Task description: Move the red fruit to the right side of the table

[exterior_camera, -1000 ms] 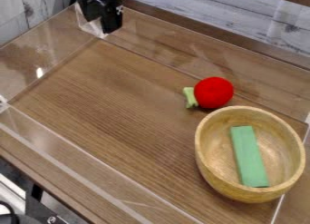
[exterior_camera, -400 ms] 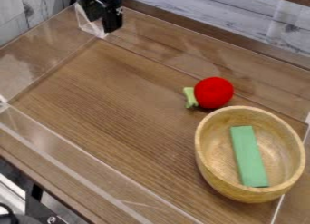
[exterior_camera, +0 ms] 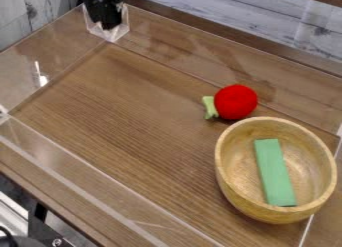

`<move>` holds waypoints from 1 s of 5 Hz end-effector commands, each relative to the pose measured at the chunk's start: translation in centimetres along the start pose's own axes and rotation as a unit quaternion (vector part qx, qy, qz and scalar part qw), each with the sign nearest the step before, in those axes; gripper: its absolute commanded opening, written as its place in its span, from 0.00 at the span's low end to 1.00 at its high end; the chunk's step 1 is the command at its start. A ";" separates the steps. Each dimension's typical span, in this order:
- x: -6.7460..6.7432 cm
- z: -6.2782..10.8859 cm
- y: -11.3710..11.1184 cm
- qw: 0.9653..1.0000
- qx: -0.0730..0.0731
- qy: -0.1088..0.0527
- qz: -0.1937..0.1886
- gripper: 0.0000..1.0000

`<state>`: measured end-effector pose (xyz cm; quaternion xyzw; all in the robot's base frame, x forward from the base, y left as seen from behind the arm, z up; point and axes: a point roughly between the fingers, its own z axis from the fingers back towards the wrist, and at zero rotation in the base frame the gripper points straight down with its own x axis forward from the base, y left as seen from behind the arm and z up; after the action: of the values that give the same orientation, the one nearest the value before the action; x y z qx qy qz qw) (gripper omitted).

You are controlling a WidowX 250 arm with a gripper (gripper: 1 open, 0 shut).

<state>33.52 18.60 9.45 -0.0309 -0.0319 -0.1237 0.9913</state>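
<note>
Down at the near edge, a low clear acrylic wall [exterior_camera: 80, 176] runs along the table [exterior_camera: 120, 121], brown wood grain, bare across most of its middle. Just inside the near right corner sits a round wooden bowl [exterior_camera: 230, 181], and lying flat in it is a green bar [exterior_camera: 274, 171]. Not our target.

Moving back a touch, here is the red fruit [exterior_camera: 237, 101], just beyond the bowl's far rim, close to it though I cannot tell whether they touch. It rests on the tabletop with its short pale green stem piece [exterior_camera: 210, 107] poking out to the picture's left.

It looks like a small, light toy, round and matte, so I would expect it to roll or squirt out of a sloppy pinch. Probably firm enough to take a squeeze. The best hold, to my eye, is straight down across the widest part of the ball, fingers either side, leaving the stem alone.

And right at the far left corner, well apart from the fruit, the gripper [exterior_camera: 104, 13] hangs over the wall, dark, partly cut off by the top edge. It holds nothing that I can see; whether the fingers are spread or closed, I cannot tell from here.
</note>
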 end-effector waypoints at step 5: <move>0.2 1.0 -1.7 1.000 0.003 -0.014 -0.024 1.00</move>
<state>32.86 16.59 7.04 -0.0594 -0.0054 -0.1462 0.9874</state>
